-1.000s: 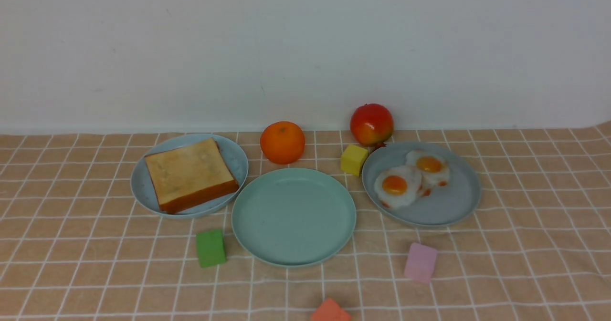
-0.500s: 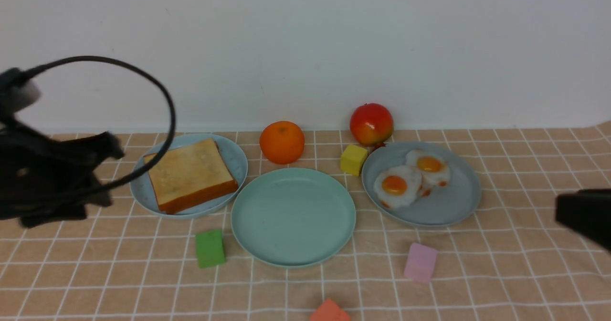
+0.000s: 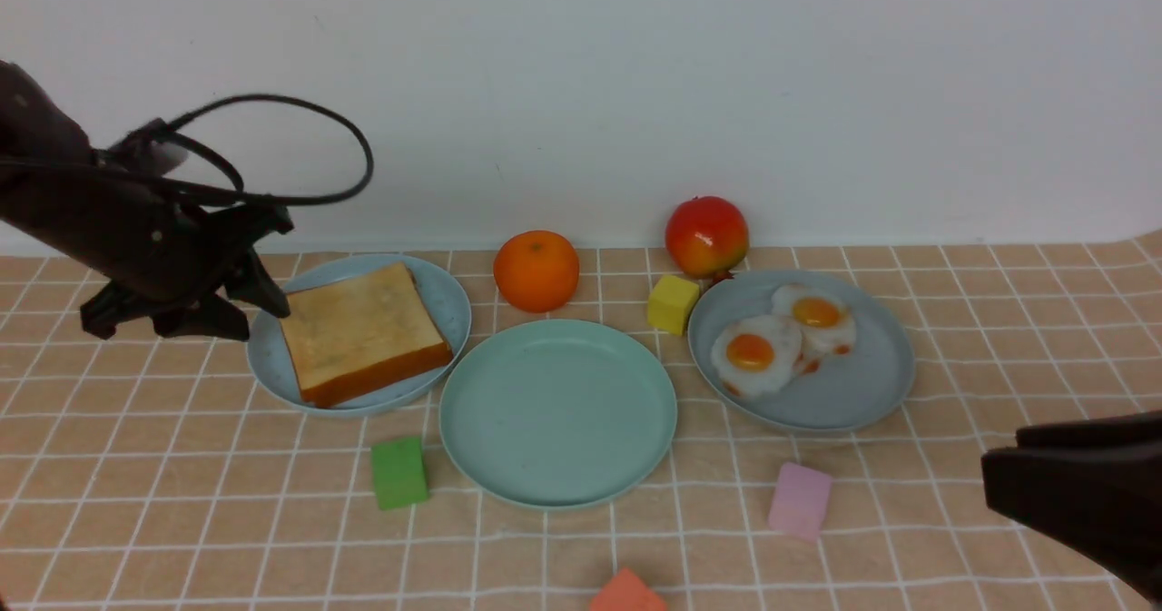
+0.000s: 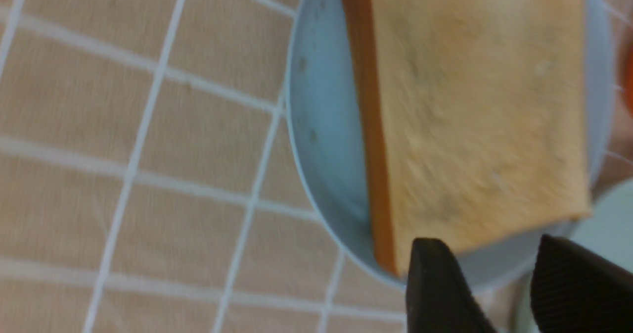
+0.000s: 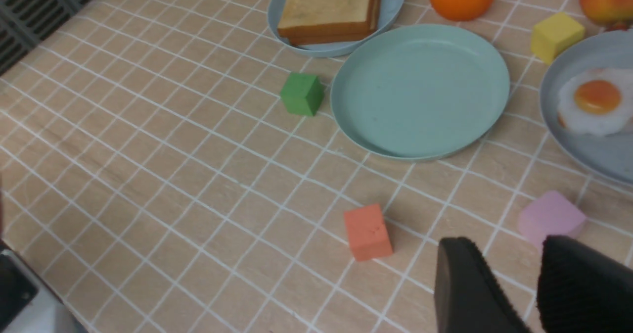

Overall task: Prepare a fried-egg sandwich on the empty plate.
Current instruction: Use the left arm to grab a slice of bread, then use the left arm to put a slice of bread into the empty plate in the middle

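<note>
The mint plate point(image 3: 558, 411) sits bare at the centre of the worktop point(image 3: 136, 466). Toast point(image 3: 363, 334) lies on the blue plate point(image 3: 445, 298) at its 10 o'clock. Left fingers point(image 4: 435, 283) hover spread and empty by the toast's edge. Right fingers point(image 5: 470, 288) are spread and empty near the pink block point(image 5: 551, 219).

Table point(image 3: 136, 502): covered with a tan cloth with white squares.
Plates: blue plate point(image 3: 445, 298) left, green plate point(image 3: 558, 411) middle, grey plate point(image 3: 844, 393) right.
Fruit: orange point(image 3: 536, 271) and apple point(image 3: 706, 235) at the back.
Blocks: yellow block point(image 3: 673, 303) near the apple; green block point(image 3: 399, 472), pink block point(image 3: 800, 498) and red block point(image 3: 626, 593) in front.
</note>
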Robot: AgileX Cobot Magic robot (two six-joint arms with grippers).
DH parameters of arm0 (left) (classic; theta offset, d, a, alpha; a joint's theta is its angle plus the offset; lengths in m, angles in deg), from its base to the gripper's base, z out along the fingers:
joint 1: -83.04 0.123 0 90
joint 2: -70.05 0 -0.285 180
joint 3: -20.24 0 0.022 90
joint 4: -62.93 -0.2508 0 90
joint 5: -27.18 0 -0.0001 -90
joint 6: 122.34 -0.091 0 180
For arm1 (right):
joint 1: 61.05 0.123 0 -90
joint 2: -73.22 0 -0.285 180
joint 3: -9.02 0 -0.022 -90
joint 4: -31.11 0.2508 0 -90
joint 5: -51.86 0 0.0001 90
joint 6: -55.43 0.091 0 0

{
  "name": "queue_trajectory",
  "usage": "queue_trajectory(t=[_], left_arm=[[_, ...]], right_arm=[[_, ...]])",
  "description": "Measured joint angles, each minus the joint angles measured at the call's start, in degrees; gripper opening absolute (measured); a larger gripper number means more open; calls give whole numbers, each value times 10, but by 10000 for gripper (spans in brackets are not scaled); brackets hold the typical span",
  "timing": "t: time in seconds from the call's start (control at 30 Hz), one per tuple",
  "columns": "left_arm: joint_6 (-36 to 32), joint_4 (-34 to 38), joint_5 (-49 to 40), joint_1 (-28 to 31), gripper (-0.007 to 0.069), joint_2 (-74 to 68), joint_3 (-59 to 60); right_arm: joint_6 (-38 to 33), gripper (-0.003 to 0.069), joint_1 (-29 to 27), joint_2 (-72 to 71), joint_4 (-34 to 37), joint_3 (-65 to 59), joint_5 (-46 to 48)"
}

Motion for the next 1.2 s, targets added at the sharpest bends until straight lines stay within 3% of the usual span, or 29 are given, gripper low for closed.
queue_trajectory(t=[0.2, 0.43, 0.83, 1.03, 1.2], left_arm=[[-20, 2, 11, 0, 341, -64, -24], [-29, 35, 20, 0, 316, -101, -28], [-56, 37, 10, 0, 36, -87, -28], [-69, 29, -6, 0, 36, -32, -28], [-116, 95, -52, -10, 36, 28, -28]], right_arm=[[0, 241, 0, -1, 9, 0, -3], [0, 241, 0, -1, 10, 0, -3], [0, 241, 0, -1, 10, 0, -3], [0, 241, 0, -1, 10, 0, -3], [0, 241, 0, -1, 10, 0, -4]])
